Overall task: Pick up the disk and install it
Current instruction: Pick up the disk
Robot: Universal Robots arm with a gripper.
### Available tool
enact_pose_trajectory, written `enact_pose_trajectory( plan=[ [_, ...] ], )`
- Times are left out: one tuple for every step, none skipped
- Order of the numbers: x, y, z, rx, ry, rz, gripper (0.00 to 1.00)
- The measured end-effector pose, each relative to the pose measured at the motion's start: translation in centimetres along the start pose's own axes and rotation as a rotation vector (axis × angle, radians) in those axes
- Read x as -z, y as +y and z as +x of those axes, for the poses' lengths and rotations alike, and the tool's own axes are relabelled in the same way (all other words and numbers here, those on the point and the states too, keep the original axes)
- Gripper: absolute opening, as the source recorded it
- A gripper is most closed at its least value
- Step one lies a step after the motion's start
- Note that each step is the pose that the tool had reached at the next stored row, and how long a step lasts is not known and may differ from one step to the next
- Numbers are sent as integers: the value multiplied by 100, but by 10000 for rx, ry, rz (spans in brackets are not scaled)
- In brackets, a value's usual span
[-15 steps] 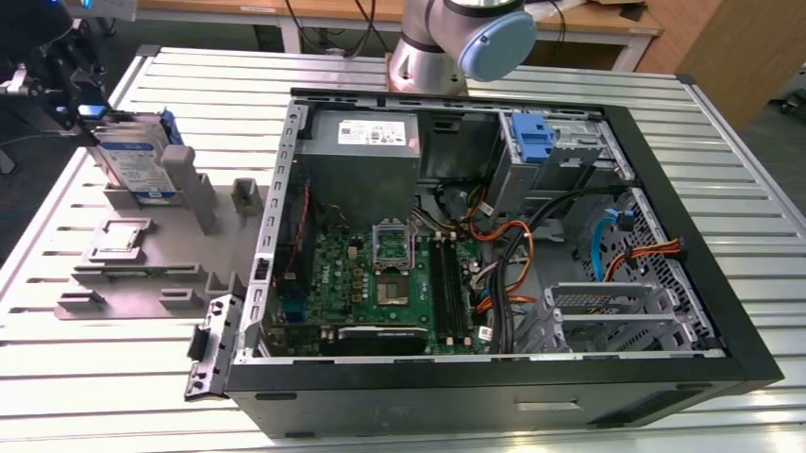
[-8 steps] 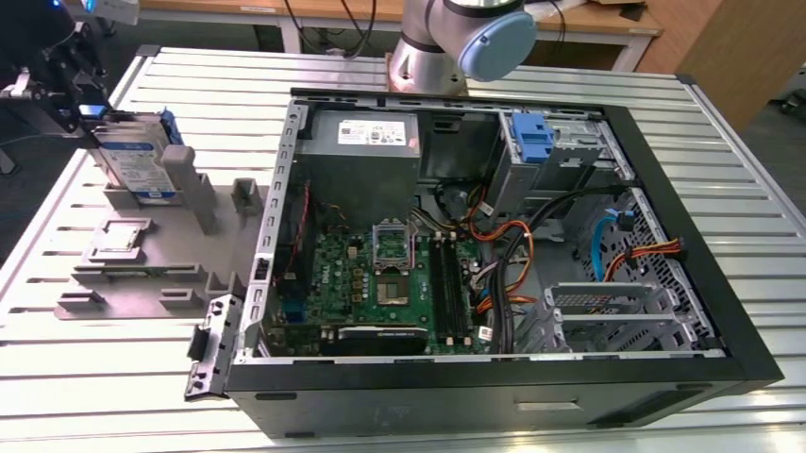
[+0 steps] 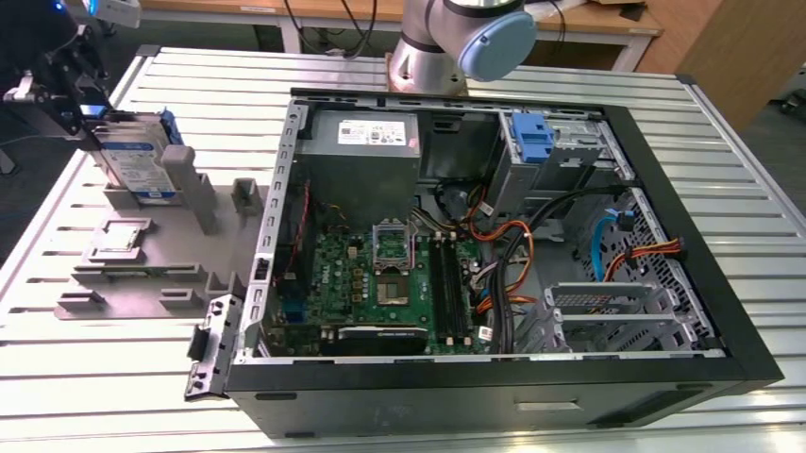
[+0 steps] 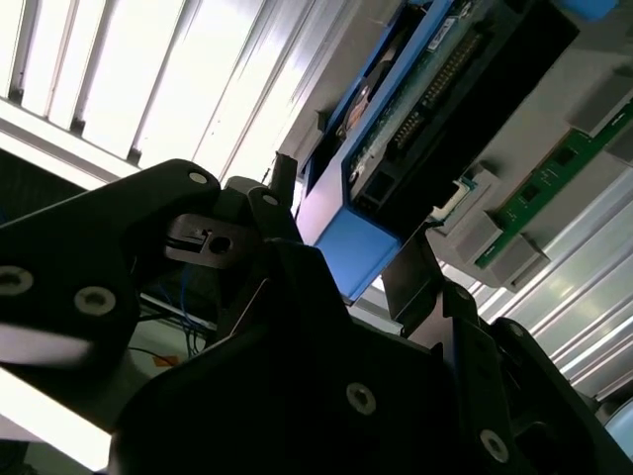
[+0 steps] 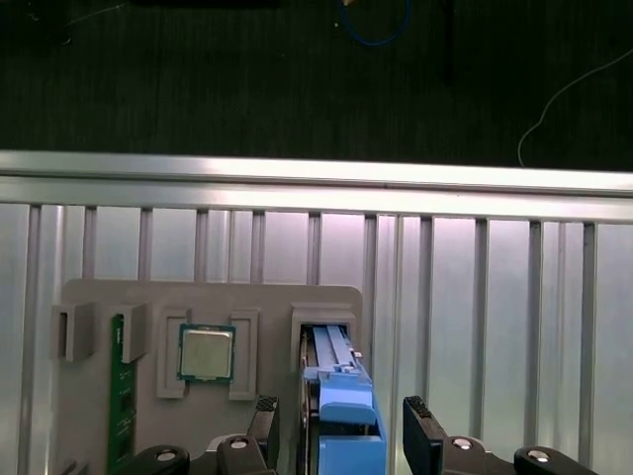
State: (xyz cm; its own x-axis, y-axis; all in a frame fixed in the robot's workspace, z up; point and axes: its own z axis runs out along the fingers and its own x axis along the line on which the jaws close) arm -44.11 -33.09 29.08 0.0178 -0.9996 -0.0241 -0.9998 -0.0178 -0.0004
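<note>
The disk (image 3: 136, 160) stands on edge in a slot of the grey holder (image 3: 139, 274) on the exterior view's left, its white-and-blue label facing out and its blue carrier along the edges. My gripper (image 3: 98, 127) is at the disk's upper end. In the first wrist view the gripper (image 5: 341, 430) is open. Its two black fingers (image 5: 267, 426) stand either side of the blue carrier (image 5: 348, 416), with a gap on each side. The second wrist view shows the disk's blue end (image 4: 356, 247) and its circuit board (image 4: 435, 89) between the fingers.
The holder also carries a processor chip (image 5: 206, 353) and a green memory stick (image 5: 118, 396). The open computer case (image 3: 504, 245) lies on the exterior view's right, with a blue bracket (image 3: 535, 142) on its drive cage. The slatted table's edge (image 5: 316, 168) runs just past the holder.
</note>
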Motion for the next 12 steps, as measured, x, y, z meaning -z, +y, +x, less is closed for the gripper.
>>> enact_pose_trajectory(
  plan=[
    [-3, 0, 0, 0, 1, -1, 61],
    [-8, 0, 0, 1, 0, -1, 61],
    [-13, 0, 0, 0, 0, 0, 61],
    [-17, 0, 0, -1, 0, -1, 61],
    [-20, 0, 0, -5, 1, -2, 61],
    [-23, 0, 1, -14, 1, -2, 61],
    [-26, 0, 1, -39, 1, -1, 61],
    [-29, 0, 1, -72, 1, -1, 61],
    [-31, 0, 1, -109, 1, 1, 61],
    [-32, 0, 1, -124, 1, 1, 61],
    [-33, 0, 1, -126, 1, 1, 61],
    [-34, 0, 1, -127, 2, -3, 61]
  ],
)
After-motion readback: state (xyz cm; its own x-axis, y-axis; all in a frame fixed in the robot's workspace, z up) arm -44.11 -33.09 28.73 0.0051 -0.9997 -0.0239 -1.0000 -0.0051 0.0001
